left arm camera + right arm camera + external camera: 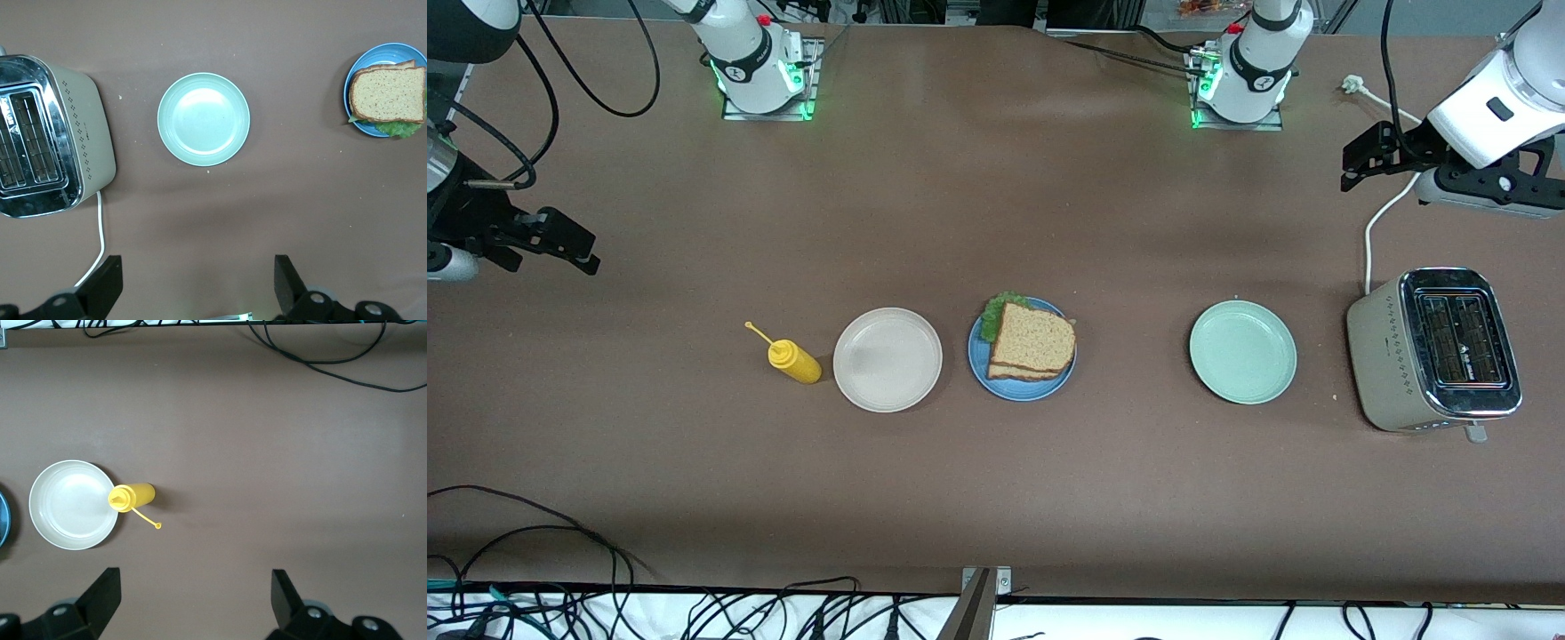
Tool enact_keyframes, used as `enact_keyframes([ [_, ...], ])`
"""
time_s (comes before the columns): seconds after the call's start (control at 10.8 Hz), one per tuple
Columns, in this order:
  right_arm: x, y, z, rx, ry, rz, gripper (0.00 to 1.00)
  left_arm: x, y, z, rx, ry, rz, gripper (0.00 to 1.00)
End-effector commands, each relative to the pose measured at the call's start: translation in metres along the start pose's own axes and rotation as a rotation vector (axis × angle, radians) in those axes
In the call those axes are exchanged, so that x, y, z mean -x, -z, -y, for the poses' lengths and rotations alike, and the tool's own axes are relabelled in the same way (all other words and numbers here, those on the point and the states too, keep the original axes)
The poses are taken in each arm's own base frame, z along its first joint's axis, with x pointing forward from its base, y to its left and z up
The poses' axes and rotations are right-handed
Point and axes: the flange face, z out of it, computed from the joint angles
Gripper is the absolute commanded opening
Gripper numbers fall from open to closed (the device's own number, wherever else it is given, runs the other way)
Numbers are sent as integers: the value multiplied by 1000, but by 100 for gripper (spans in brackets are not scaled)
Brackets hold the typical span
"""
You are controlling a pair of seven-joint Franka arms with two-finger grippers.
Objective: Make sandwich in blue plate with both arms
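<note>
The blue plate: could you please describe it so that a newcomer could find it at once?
On the brown table, three round plates lie in a row between a yellow squeeze bottle and a toaster. The blue plate is the middle one. It alone carries a sandwich; the off-white plate and mint-green plate are bare.

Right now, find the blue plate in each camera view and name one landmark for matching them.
Front view: the blue plate sits mid-table carrying the sandwich, between the off-white plate and the mint-green plate.
Left wrist view: at the picture's edge, sandwich on it, with the mint-green plate toward the toaster.
Right wrist view: only a blue sliver at the edge, beside the off-white plate.
Shared landmark: the blue plate itself, seen in all three views.
</note>
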Motion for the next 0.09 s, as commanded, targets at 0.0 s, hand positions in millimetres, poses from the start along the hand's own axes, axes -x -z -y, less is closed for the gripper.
enact_keyframes([
  [0.0,-1,5,-2,-7,6,2,100,-2,5,3,-14,13,17,100],
])
